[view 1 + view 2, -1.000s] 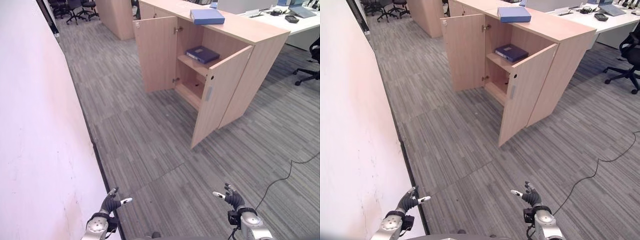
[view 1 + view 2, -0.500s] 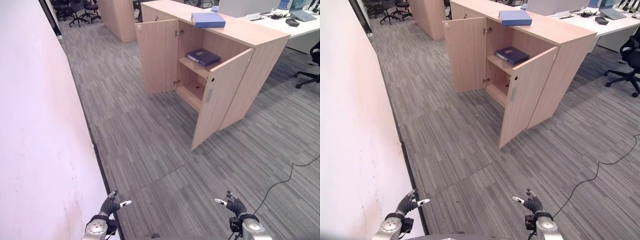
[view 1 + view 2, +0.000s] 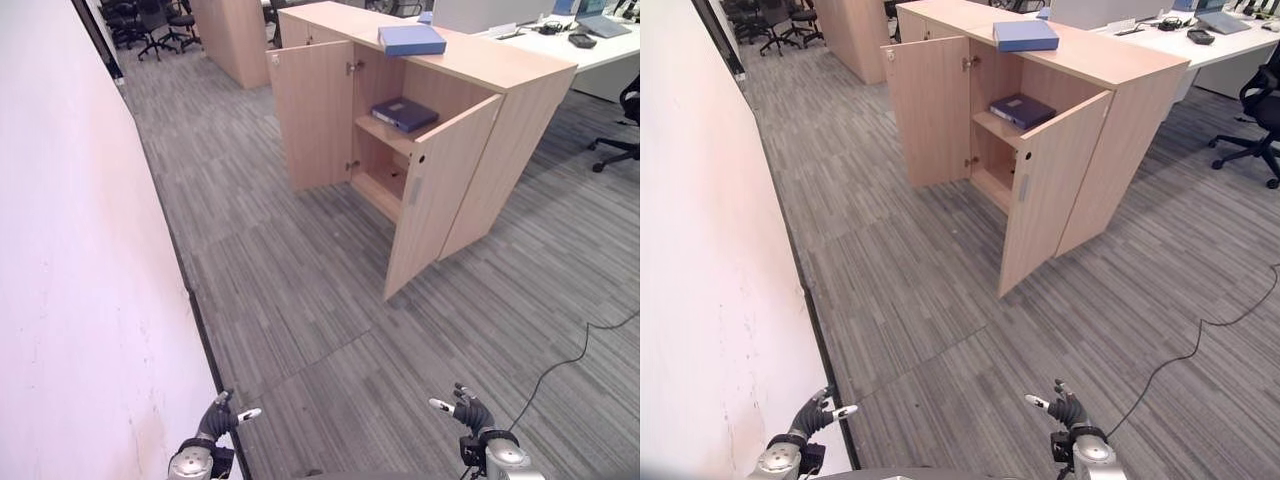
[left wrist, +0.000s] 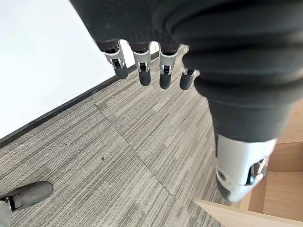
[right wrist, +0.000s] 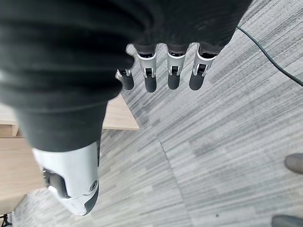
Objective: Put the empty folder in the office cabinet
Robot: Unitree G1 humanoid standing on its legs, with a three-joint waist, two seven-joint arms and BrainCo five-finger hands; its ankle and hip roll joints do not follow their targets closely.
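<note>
Standing well back from the open office cabinet (image 3: 420, 150), I hold my left hand (image 3: 213, 424) and right hand (image 3: 468, 413) low, both empty with relaxed fingers. Nothing has changed lately: one blue folder (image 3: 412, 39) lies on top, far ahead, another folder (image 3: 404, 112) already shelved.

My two head eyes look down from standing height across the grey carpet toward the open office cabinet (image 3: 400, 150) at one o'clock, well apart from me. Both share that cabinet and floor. Each wrist camera looks along its own hand (image 4: 147, 71) (image 5: 161, 75), close, down onto the carpet.
</note>
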